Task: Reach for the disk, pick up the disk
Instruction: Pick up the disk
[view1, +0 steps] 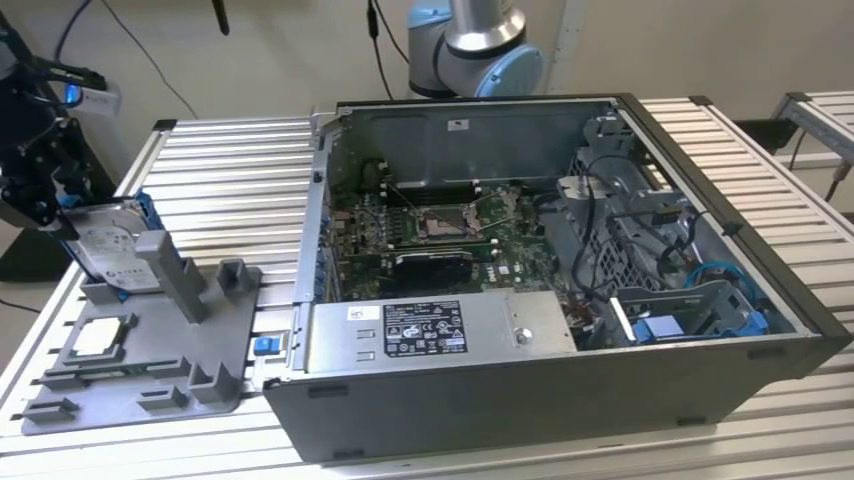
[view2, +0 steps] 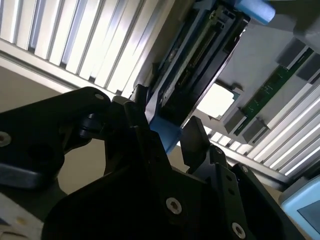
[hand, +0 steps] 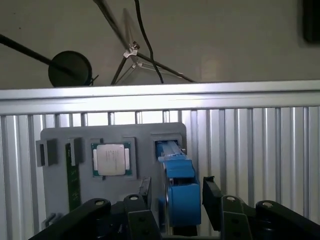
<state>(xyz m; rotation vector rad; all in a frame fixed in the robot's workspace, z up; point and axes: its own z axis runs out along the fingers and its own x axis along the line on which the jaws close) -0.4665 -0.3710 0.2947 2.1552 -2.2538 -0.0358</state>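
Disk (view1: 114, 250) stands in holder (view1: 160, 350), beside computer case (view1: 534, 400).

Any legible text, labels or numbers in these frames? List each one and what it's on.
No quotable text: all print is too small or blurred to read.
Disk: white label, print unreadable.
Power supply: black label and a white sticker, both unreadable.
Case: small white sticker on its back wall, unreadable.
Chip: no markings legible in the first wrist view.
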